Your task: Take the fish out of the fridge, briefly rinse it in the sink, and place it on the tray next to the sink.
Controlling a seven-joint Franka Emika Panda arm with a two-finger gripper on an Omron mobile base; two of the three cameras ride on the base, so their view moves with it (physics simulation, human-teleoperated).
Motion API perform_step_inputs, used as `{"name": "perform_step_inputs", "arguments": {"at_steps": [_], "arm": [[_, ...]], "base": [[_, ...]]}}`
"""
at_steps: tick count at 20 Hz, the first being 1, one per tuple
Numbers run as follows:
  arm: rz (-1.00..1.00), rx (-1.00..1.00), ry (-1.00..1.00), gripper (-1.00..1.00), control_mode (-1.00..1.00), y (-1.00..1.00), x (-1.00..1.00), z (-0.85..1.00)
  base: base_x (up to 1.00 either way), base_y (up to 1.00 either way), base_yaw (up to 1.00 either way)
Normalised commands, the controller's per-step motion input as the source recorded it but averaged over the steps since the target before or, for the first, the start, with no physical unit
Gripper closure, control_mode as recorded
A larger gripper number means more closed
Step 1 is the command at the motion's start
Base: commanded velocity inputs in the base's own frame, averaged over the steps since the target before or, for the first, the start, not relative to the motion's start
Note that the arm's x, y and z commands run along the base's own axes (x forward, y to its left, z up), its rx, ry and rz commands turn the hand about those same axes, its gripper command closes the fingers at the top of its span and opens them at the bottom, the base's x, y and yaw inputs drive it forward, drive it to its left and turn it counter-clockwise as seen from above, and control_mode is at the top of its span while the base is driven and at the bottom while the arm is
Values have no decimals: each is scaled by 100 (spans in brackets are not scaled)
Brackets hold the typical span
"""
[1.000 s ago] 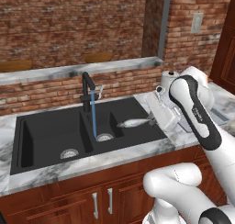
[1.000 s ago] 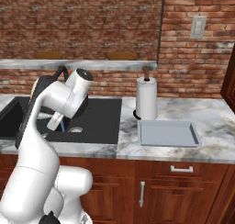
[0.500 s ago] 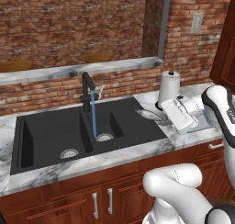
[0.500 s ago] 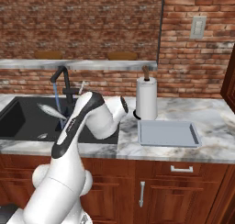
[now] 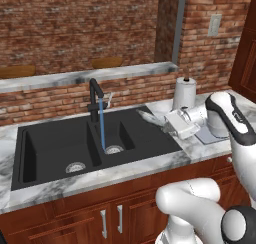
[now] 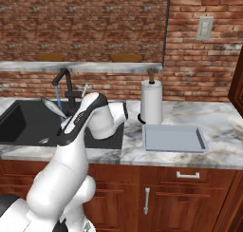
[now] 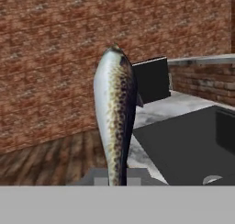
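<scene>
We read no labels or writing. Fish [image 7: 114, 117] at frame centre of hand view, held in fingers; sink [image 5: 55, 150] lower right. Hand has swung right since earliest frame, toward tray [image 6: 174, 138]. Water runs.

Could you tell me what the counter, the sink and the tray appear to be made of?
The counter looks like polished marble: grey-white with darker veins. The sink looks like matte black composite or coated metal, with no shine. The tray is probably metal or plastic: plain pale grey-blue, smooth, thin-rimmed.
</scene>
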Motion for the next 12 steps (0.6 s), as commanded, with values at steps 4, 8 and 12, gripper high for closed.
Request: {"name": "perform_step_inputs", "arguments": {"at_steps": [4,8,12], "arm": [[-2,0,17,100,-100,33,35,-2],[0,0,15,100,-100,0,0,-20],[0,-3,11,100,-100,1,0,-12]], "base": [[0,0,0],[0,0,0],[0,0,0]]}}
